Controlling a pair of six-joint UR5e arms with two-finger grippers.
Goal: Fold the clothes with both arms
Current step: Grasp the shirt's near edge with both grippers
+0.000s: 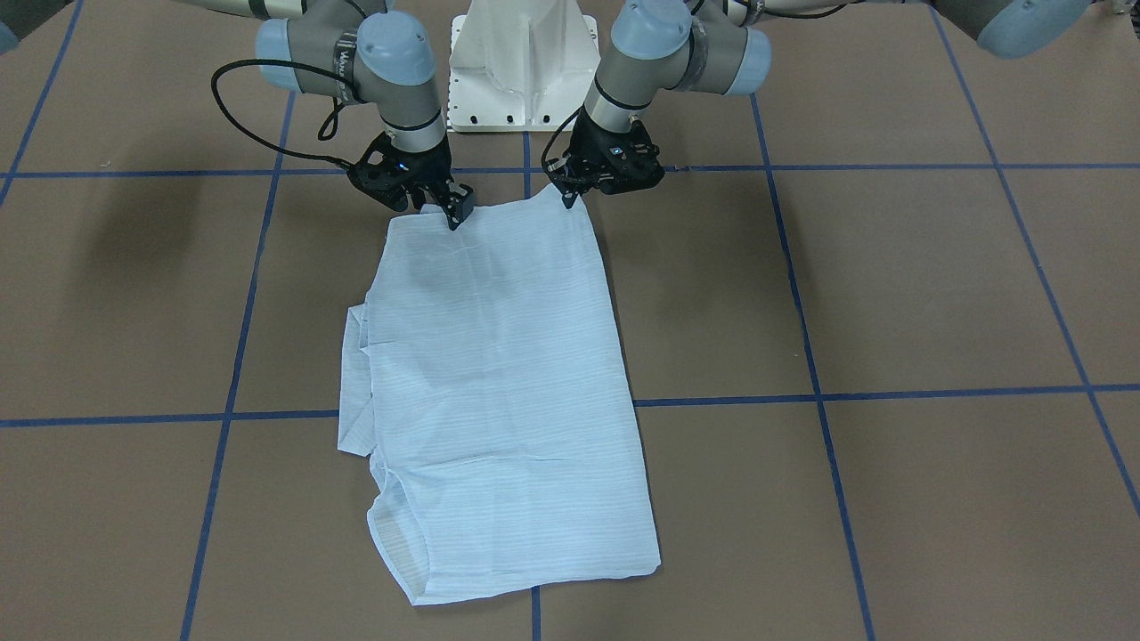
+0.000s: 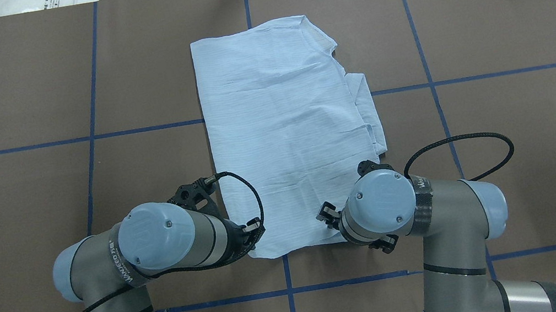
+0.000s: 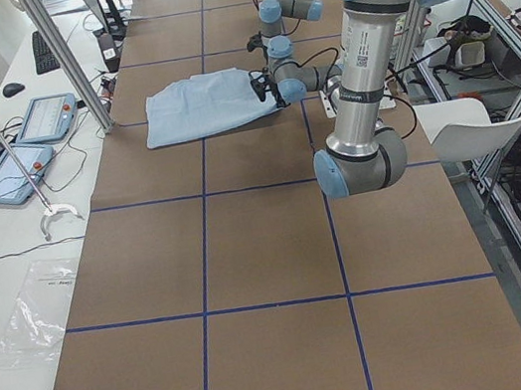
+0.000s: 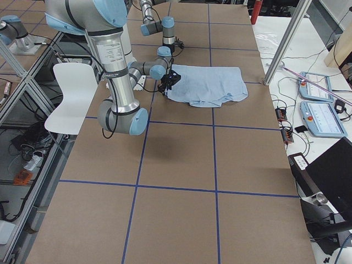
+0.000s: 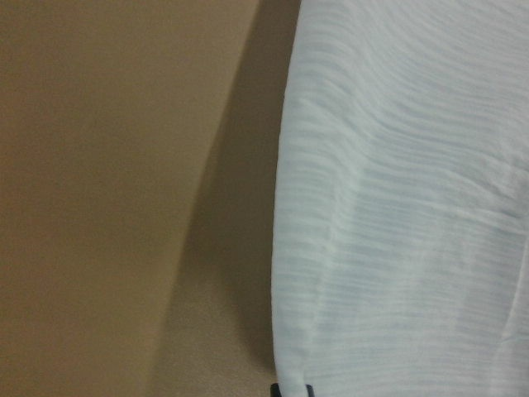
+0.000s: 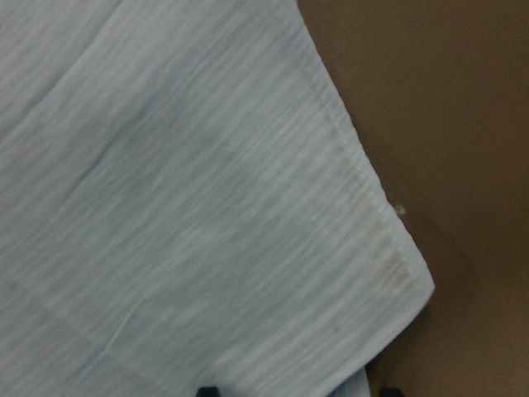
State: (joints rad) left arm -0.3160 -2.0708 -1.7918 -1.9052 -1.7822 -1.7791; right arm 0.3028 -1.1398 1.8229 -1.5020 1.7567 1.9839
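The shirt (image 2: pixel 278 122) lies flat in the middle of the desk (image 2: pixel 500 115). Seen from overhead, it is a long rectangle running from 12 o'clock down to 6 o'clock. A folded layer pokes out along its 3 o'clock side. Collar and buttons are out of sight.

Both grippers sit at the 6 o'clock hem. The left gripper (image 1: pixel 568 200) is pinched shut on the 7 o'clock corner, and the cloth rises in a small peak to its tips. The right gripper (image 1: pixel 443 211) is at the 5 o'clock corner. Its wrist camera shows two dark tips apart at the bottom edge with cloth between them.

From overhead the bulky wrists cover most of both grippers. In the side views they are too small to judge.
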